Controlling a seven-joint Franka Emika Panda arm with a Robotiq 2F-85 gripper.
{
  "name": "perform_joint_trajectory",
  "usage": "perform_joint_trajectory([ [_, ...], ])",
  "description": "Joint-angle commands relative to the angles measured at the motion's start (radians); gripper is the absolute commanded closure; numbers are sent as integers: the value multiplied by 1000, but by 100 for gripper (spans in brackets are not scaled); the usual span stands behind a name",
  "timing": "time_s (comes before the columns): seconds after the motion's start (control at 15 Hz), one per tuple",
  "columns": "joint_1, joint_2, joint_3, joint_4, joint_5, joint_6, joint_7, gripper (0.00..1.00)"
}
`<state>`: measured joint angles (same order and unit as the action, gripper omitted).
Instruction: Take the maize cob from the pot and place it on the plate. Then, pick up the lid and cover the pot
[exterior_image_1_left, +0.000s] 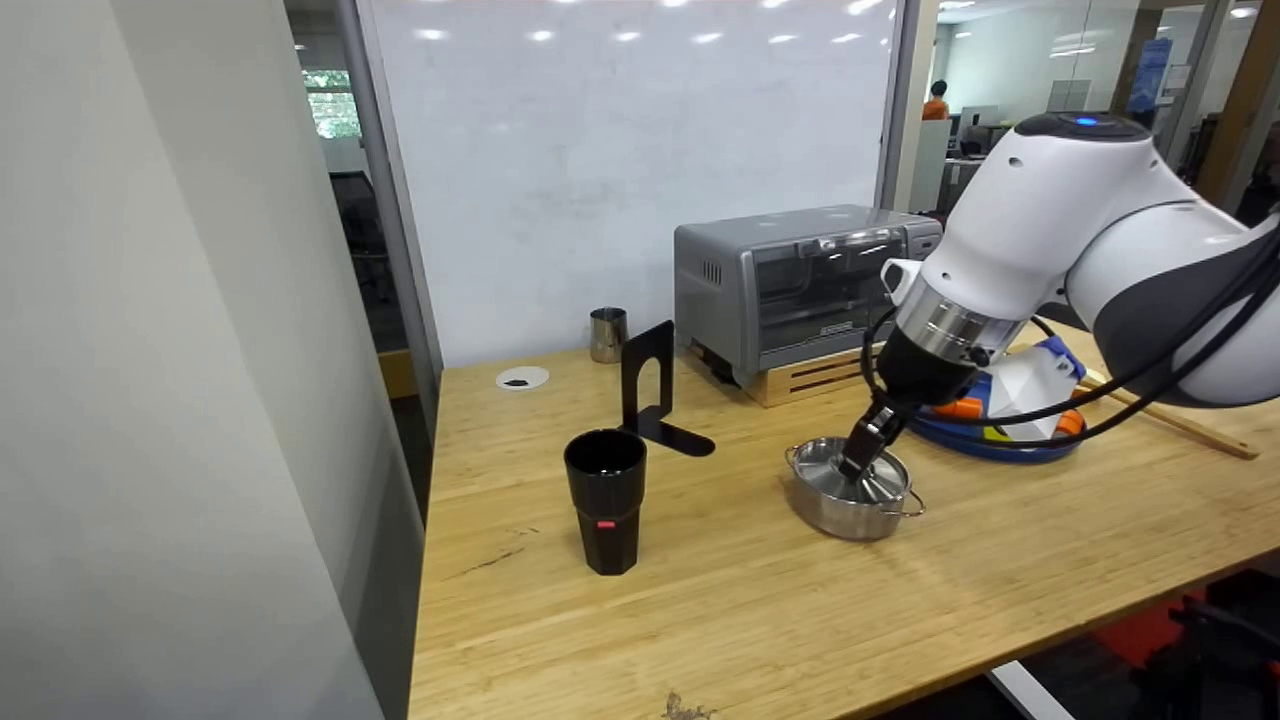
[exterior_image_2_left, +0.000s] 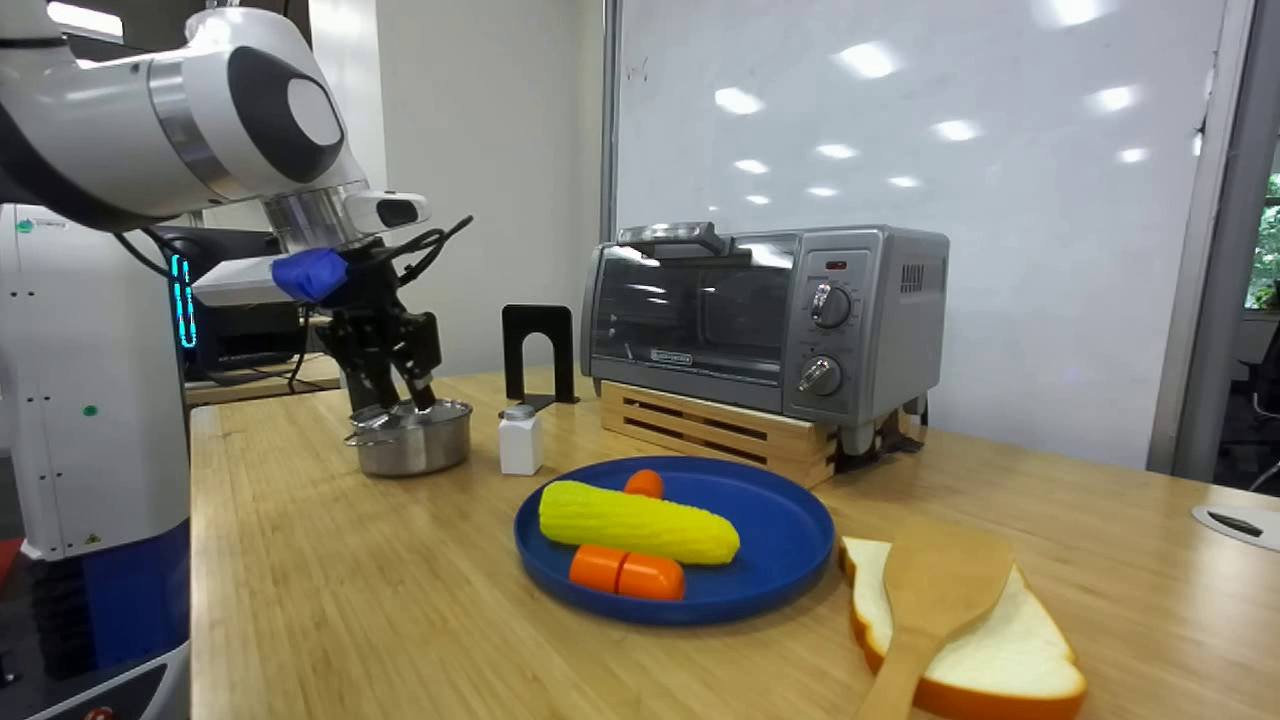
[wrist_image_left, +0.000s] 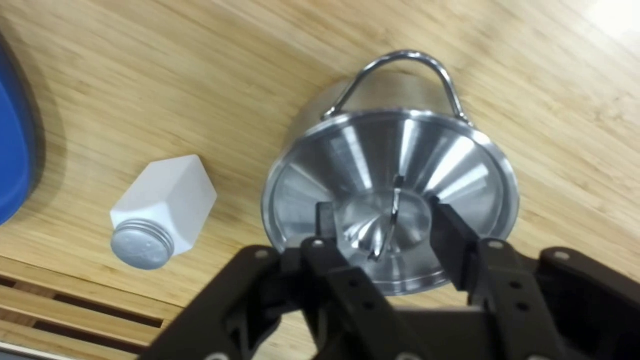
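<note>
Over the pot (exterior_image_1_left: 842, 515) the lid (wrist_image_left: 375, 200) looks seated, its handle (wrist_image_left: 395, 207) between the well-parted fingers (wrist_image_left: 454, 235) of the gripper (wrist_image_left: 384, 215), and with the maize cob (exterior_image_2_left: 637, 522) on the plate (exterior_image_2_left: 782, 530) apart from the pot, rising straight up should best avoid snagging that handle

That's one pot (exterior_image_2_left: 413, 450), one lid (wrist_image_left: 380, 185), one blue plate (exterior_image_2_left: 775, 535), one maize cob (exterior_image_2_left: 640, 522), singles so far! Orange pieces (exterior_image_2_left: 650, 578): two, or three if the front one's seam is a split, can't call it. Now one bread slice (exterior_image_2_left: 1010, 640), one spatula (exterior_image_2_left: 945, 580), one white shaker (exterior_image_2_left: 520, 445). One black cup (exterior_image_1_left: 608, 500), one small steel cup (exterior_image_1_left: 608, 337), one bookend (exterior_image_1_left: 648, 345)! One toaster oven (exterior_image_2_left: 760, 320), two dials (exterior_image_2_left: 830, 304), one slatted stand (exterior_image_2_left: 710, 425). One bench (exterior_image_1_left: 600, 640), one arm (exterior_image_1_left: 1020, 220), one pincer (wrist_image_left: 384, 207).
</note>
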<state>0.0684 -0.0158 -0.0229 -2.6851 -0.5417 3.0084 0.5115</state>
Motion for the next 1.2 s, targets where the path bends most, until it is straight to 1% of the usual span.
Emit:
perform_joint_trajectory([
  [0.0, 16, -8, 8, -20, 72, 6, -58, 15],
  [0.13, 38, -33, 21, -33, 170, -9, -113, 3],
  [0.2, 55, -45, 27, -38, 245, -21, -162, 0],
  [0.27, 44, -63, 63, -41, 333, -42, -219, 0],
  [0.33, 96, -79, 39, -47, 432, -49, -283, 0],
  [0.47, 125, -153, 32, -39, 565, -136, -367, 0],
  [0.53, 82, -193, 59, -32, 574, -188, -362, 0],
  [0.6, 75, -228, 51, -23, 594, -241, -371, 0],
  [0.73, 40, -303, 32, -3, 604, -367, -361, 0],
  [0.93, -47, -397, 13, 48, 572, -589, -318, 0],
  [1.13, -127, -445, -9, 113, 564, -774, -284, 0],
])
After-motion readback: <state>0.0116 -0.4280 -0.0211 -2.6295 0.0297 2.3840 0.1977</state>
